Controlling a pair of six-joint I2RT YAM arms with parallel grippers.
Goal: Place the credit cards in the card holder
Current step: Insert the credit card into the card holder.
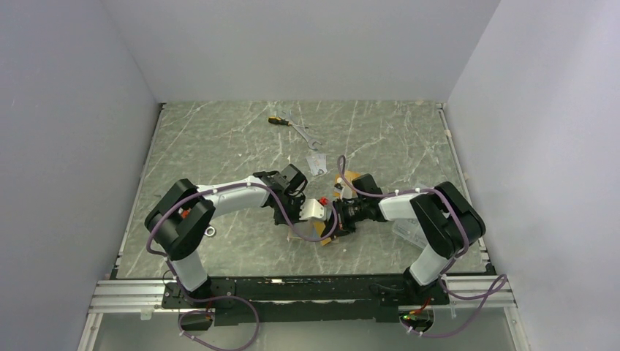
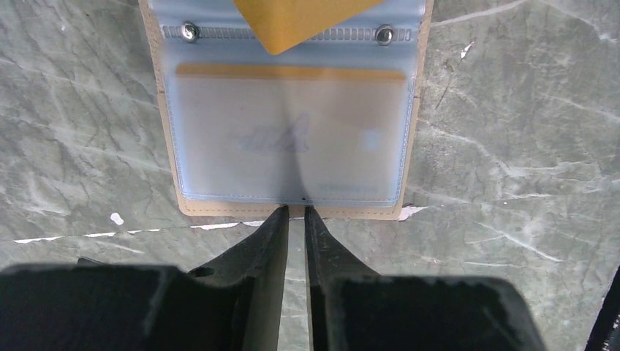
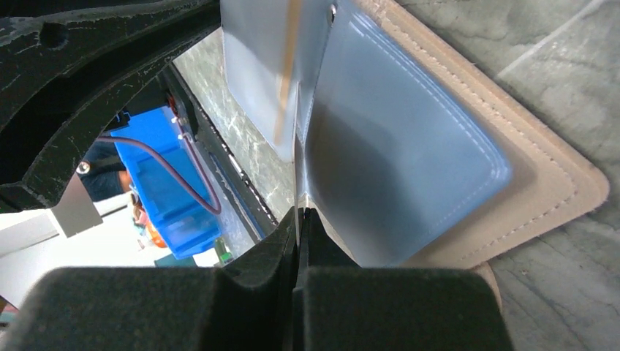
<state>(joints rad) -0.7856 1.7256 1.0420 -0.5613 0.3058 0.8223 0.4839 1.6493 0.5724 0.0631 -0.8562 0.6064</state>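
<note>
The tan card holder point(image 2: 292, 210) lies open on the marble table, its blue see-through sleeve point(image 2: 292, 139) facing up with an orange-edged card inside. An orange credit card point(image 2: 292, 22) sticks out above the sleeve's snaps. My left gripper point(image 2: 296, 210) rests its tips at the holder's near edge, jaws a narrow gap apart with nothing between them. My right gripper point(image 3: 301, 212) is shut on the orange credit card at the card holder point(image 3: 541, 183). From above, both grippers meet at the holder point(image 1: 311, 232). A silver-grey card point(image 1: 316, 162) lies flat behind them.
A wrench point(image 1: 305, 134) and a screwdriver point(image 1: 276, 119) lie at the back of the table. A clear plastic box point(image 1: 409, 232) sits by the right arm. A small metal ring point(image 1: 210, 232) lies near the left arm.
</note>
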